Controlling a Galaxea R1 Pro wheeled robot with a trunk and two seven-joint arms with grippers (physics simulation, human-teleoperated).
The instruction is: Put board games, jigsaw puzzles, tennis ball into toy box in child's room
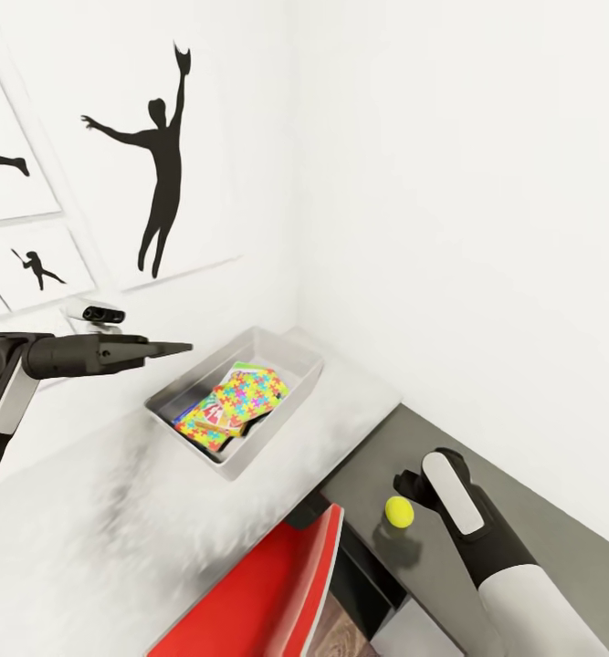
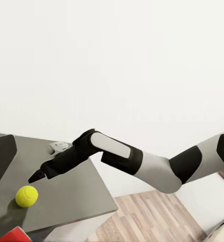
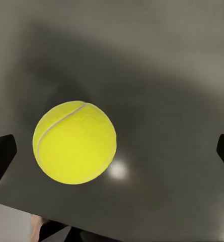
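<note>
The ball sits on the dark grey surface, near its edge. The right tool is just beside the ball and points down at it. In the right wrist view the ball lies between the two fingertips, which stand far apart at the sides, so this tool is released and holds nothing. In the left wrist view the right tool is just above the ball, not touching it. The toy box stands on a white fuzzy surface by the wall, well apart from the ball. Inside the box lies a bright puzzle on top of other flat boxes. The left tool is up in the air near the box's far rim, pointing sideways. Its fingers stand wide apart, holding nothing. A red chair is next to the surfaces. Black shapes of people are on the wall.
</note>
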